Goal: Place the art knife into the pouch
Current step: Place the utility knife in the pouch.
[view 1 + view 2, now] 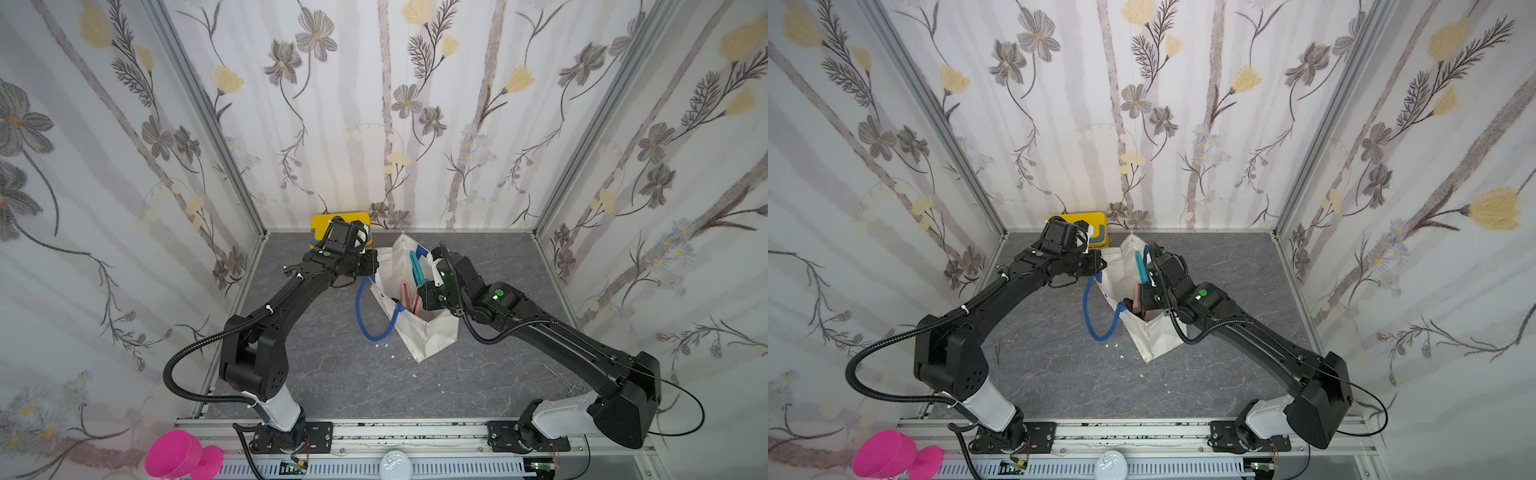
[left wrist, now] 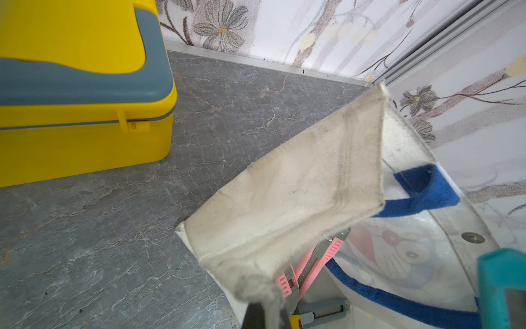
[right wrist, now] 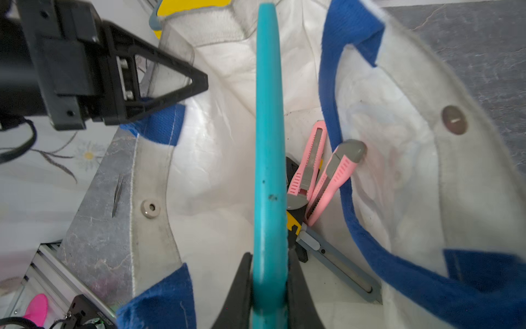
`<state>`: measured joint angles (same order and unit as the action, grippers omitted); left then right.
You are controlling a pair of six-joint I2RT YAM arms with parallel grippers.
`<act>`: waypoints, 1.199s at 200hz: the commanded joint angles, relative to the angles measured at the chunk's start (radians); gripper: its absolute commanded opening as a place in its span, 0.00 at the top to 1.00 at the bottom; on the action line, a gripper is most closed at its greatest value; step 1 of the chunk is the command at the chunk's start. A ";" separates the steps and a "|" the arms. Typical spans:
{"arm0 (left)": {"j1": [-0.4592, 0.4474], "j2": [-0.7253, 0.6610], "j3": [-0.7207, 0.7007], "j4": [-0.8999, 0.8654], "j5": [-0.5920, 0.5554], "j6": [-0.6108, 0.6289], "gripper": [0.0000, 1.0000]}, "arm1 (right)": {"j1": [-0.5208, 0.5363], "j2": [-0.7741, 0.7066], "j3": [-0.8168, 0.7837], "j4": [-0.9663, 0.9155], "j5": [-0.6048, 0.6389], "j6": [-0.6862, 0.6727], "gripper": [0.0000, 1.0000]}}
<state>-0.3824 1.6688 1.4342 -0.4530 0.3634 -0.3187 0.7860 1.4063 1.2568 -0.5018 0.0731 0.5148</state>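
right gripper (image 3: pixel 269 287) clamped on the teal art knife (image 3: pixel 269 136), held over the open mouth of the pouch (image 1: pixel 424 336), which sits mid-table toward the far side; whether the tip is below the rim we cannot tell. left gripper (image 3: pixel 196 82) pinched shut on the pouch's left rim, holding it up. our judgement: lower the knife well inside before letting go, aim beside the pink knives (image 3: pixel 333 182) at the bottom, steer clear of the blue handle (image 3: pixel 328 85), and keep the rim lifted until release. table (image 1: pixel 353 386) grey, marbled, flat, with a few white flecks. yellow box (image 1: pixel 324 219) far left, against the floral walls (image 1: pixel 374 104).
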 commanded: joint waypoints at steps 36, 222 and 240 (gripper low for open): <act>0.000 -0.018 -0.001 0.014 -0.005 -0.006 1.00 | -0.004 0.040 -0.010 0.005 0.004 -0.027 0.71; 0.002 -0.232 -0.111 0.273 -0.426 0.054 0.00 | -0.359 -0.135 -0.086 0.305 0.120 -0.160 0.00; 0.002 -0.345 -0.323 0.496 -0.612 0.099 0.00 | -0.432 -0.172 -0.203 0.466 0.184 -0.202 0.00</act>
<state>-0.3820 1.4212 1.2968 -0.2436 0.0353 -0.2832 0.4179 1.2690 1.1561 -0.2459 0.1661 0.3843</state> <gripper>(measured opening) 0.995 0.995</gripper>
